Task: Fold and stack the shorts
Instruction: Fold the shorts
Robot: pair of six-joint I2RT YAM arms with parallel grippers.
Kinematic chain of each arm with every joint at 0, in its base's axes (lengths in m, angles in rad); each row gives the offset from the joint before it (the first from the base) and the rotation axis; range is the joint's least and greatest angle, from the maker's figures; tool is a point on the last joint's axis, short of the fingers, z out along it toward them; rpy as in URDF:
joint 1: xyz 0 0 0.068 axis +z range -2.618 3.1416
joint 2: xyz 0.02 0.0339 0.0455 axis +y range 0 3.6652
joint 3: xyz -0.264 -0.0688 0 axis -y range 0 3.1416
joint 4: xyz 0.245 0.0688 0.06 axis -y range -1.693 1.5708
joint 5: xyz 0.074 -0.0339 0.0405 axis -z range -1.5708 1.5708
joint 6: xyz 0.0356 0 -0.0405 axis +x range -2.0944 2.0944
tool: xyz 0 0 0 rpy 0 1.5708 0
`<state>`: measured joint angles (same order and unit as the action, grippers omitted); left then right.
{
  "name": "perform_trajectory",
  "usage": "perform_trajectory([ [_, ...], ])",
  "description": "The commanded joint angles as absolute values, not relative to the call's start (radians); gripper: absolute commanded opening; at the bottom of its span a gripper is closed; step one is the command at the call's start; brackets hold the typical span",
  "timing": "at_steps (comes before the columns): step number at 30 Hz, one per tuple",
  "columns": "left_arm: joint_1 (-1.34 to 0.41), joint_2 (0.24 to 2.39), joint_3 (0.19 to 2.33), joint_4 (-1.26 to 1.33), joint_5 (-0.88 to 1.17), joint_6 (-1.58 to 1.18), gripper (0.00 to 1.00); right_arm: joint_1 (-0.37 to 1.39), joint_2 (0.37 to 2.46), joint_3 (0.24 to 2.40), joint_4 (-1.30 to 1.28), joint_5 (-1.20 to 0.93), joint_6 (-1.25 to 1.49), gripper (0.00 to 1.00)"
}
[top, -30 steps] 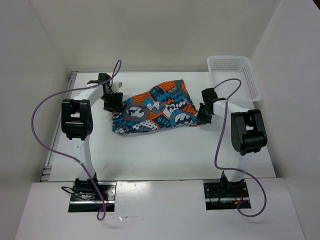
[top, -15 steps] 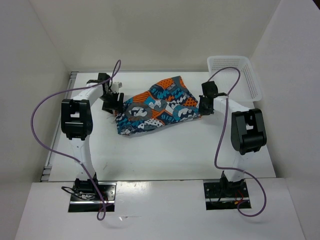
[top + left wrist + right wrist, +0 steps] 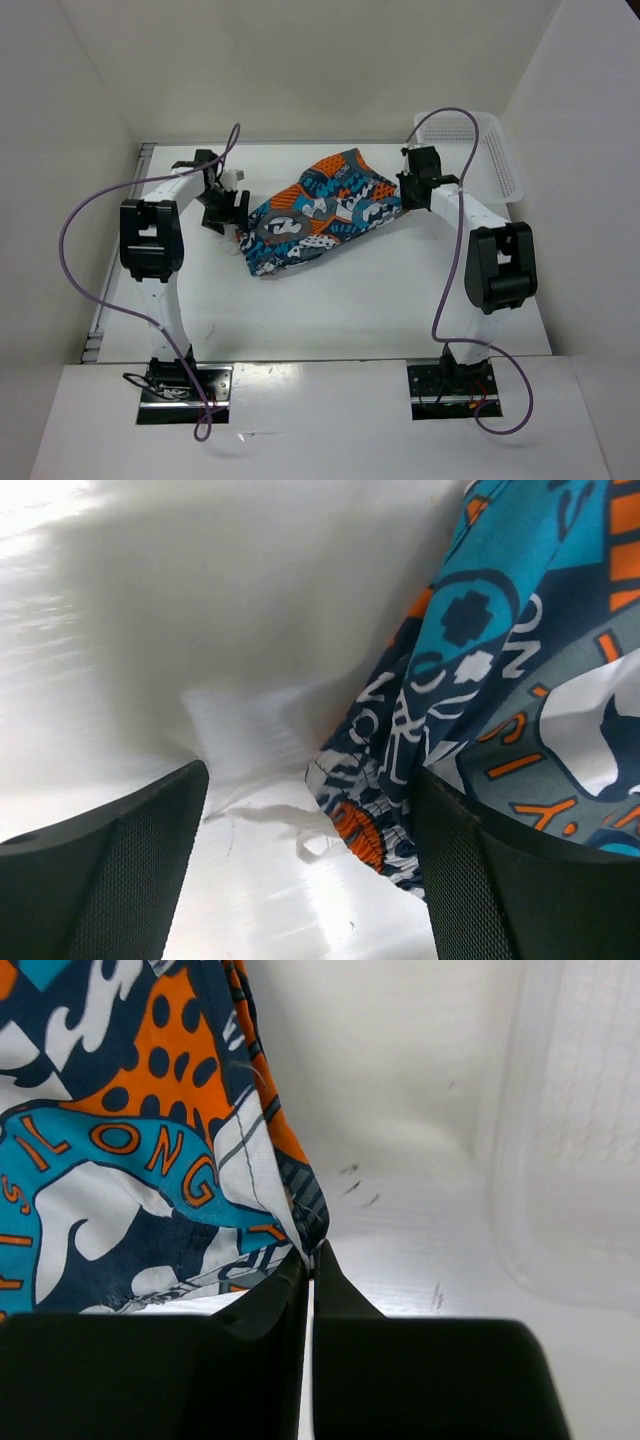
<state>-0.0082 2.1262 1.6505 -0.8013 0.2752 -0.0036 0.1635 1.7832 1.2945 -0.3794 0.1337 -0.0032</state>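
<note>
The shorts (image 3: 320,210), in a teal, orange, white and dark grey patchwork print with a grey circle emblem, lie bunched on the white table between the arms. My right gripper (image 3: 406,192) is shut on their right hem (image 3: 300,1200), the fabric pinched between the fingertips. My left gripper (image 3: 232,208) is open at the shorts' left end. In the left wrist view the elastic waistband (image 3: 375,845) and a white drawstring (image 3: 285,820) lie between the open fingers (image 3: 110,880), not gripped.
A white mesh basket (image 3: 500,150) stands at the back right, just behind the right gripper; its wall shows in the right wrist view (image 3: 580,1160). White walls enclose the table on three sides. Purple cables loop over both arms.
My right gripper has moved back and slightly right with the hem, dragging the shorts so they lie more bunched and slanted. The left gripper has barely moved.
</note>
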Motion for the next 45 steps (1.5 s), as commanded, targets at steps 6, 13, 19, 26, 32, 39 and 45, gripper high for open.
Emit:
perform_trajectory([
  [6, -0.009, 2.259, 1.745, -0.821, 0.393, 0.000, 0.74, 0.254, 1.715, 1.430, -0.319, 0.052, -0.331, 0.00],
  [13, -0.018, 2.315, 1.784, -0.841, 0.442, 0.000, 0.21, 0.573, 1.767, 1.583, -0.416, 0.011, -0.583, 0.00],
  [19, -0.018, 2.345, 1.802, -0.850, 0.454, 0.000, 0.00, 0.845, 1.911, 1.808, -0.549, -0.060, -0.667, 0.00],
  [26, 0.002, 2.355, 1.833, -0.850, 0.492, 0.000, 0.00, 0.986, 1.971, 1.783, -0.632, -0.152, -0.732, 0.00],
  [32, 0.011, 2.373, 1.864, -0.859, 0.492, 0.000, 0.01, 1.025, 2.019, 1.761, -0.595, -0.186, -0.672, 0.00],
  [39, 0.055, 2.393, 1.951, -0.833, 0.431, 0.000, 0.25, 1.045, 2.072, 1.844, -0.586, -0.213, -0.635, 0.00],
  [45, 0.126, 2.413, 2.117, -0.880, 0.457, 0.000, 0.72, 1.054, 2.094, 1.937, -0.539, -0.200, -0.499, 0.51],
])
